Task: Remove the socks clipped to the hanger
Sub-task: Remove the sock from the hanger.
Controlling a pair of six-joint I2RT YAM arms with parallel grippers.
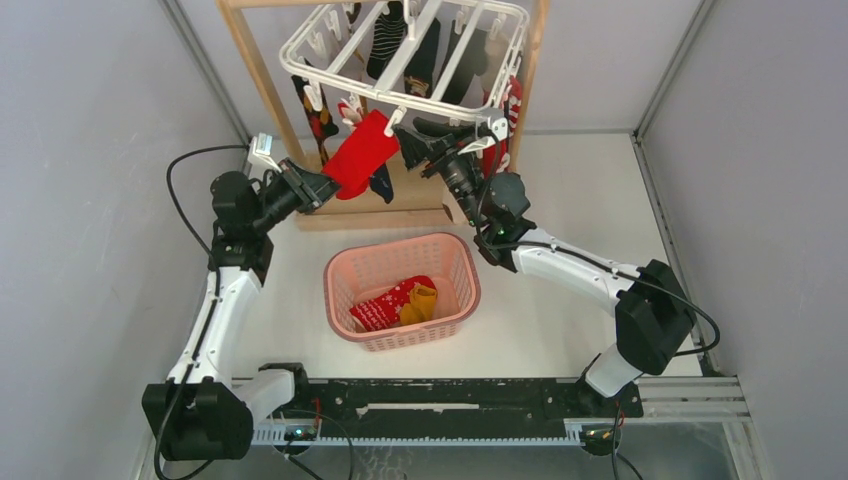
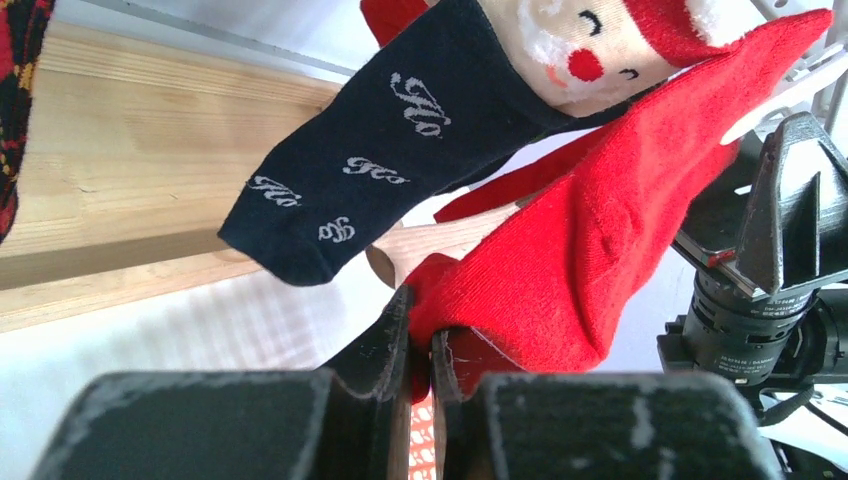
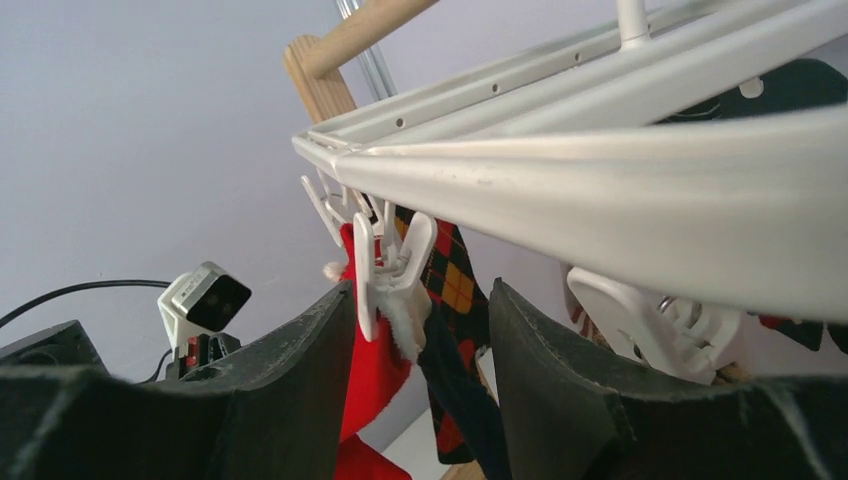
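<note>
Left claw (image 2: 420,310) is clamped on the red sock (image 2: 590,240) toe. My right claw (image 3: 420,300) stands apart, either side of the clip (image 3: 392,270) pinning that sock to the hanger (image 3: 620,180).

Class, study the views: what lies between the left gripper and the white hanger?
The red sock spans that stretch, its lower end pinched in the left gripper and its cuff clipped to the hanger. The top external view shows it best.
</note>
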